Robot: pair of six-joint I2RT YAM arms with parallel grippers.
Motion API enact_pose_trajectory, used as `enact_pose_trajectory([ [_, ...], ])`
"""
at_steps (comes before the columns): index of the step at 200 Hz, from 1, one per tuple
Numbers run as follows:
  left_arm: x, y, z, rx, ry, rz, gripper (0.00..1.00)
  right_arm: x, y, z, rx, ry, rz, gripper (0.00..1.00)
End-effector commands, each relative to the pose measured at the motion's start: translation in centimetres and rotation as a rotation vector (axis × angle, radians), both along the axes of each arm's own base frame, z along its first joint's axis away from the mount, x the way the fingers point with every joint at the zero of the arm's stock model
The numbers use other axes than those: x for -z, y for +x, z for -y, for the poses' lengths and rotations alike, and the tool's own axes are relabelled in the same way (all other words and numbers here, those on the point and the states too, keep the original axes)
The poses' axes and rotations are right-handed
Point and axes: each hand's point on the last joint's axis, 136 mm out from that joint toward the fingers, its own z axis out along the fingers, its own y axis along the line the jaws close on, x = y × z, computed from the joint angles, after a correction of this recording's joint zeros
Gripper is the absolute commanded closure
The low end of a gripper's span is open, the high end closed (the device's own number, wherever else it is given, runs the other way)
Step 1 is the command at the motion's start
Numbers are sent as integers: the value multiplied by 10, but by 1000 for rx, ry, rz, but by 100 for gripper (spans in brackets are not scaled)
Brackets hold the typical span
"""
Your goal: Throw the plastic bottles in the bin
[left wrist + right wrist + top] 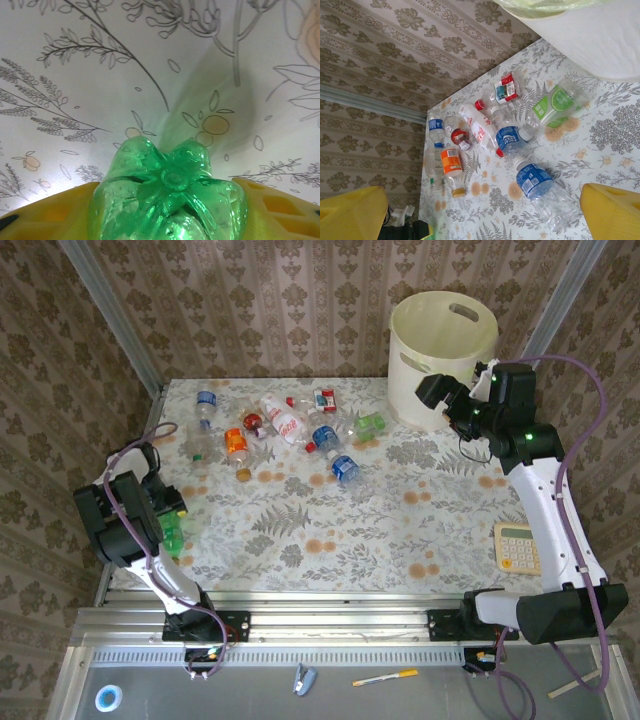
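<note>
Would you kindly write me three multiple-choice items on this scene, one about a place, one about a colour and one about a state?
1. The bin stands at the table's: A far right corner; B near left corner; C centre.
2. The bottle between the left gripper's fingers is: A red; B green; C blue.
3. The right gripper is: A shut on a bottle; B shut, empty; C open, empty.
Answers: 1 A, the top view shows it at the far right corner. 2 B, the left wrist view shows its green base between the yellow fingers. 3 C, its fingers stand wide apart with nothing between them.
</note>
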Motion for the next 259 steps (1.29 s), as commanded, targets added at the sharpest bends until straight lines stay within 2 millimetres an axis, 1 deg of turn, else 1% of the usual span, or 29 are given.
enact_pose_trajectory([
  [1,-12,6,13,15,-28,61,61,-12,-2,-7,-32,11,30,0],
  [26,-30,17,27,52,-33,144,65,-10,-3,-7,-31,13,25,0],
  [53,-61,36,44,72,-55,276,68,-7,-4,-8,-35,17,18,0],
  [81,-91,53,59,90,-58,370,70,-5,-5,-10,-38,21,14,0],
  [95,-107,62,69,112,-63,424,71,-4,-6,-10,-41,21,12,0],
  [122,-130,74,93,151,-92,489,71,-3,-8,-11,-45,19,10,0],
  [161,-162,88,137,221,-140,559,71,-2,-9,-13,-54,30,17,0],
  [212,-195,105,208,266,-320,631,72,6,-10,-22,-89,37,4,0],
  [233,-208,111,241,280,-421,657,72,13,-12,-29,-113,40,-15,0],
  [236,-209,112,246,283,-433,660,72,9,-9,-31,-117,42,6,0],
  [259,-221,116,280,304,-520,672,72,14,-10,-47,-169,44,7,0],
])
